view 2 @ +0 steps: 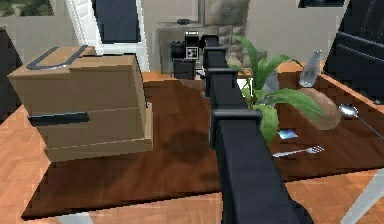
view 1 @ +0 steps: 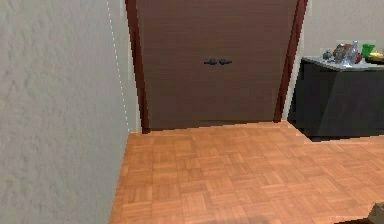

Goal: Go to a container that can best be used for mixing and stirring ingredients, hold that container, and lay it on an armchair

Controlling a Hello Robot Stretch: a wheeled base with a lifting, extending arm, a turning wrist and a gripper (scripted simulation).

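Bare parquet floor (view 1: 230, 170) lies open across the lower forward view, hemmed by a grey wall (view 1: 55, 100) at left, shut dark double doors (view 1: 215, 60) at top centre and a dark cabinet (view 1: 335, 100) at right. In the arm side view, a cardboard box (view 2: 85, 95) takes the counter's (view 2: 180, 130) left, a leafy plant (view 2: 270, 95) crowds the arm (view 2: 240, 150) at centre right; bare counter runs between box and arm.
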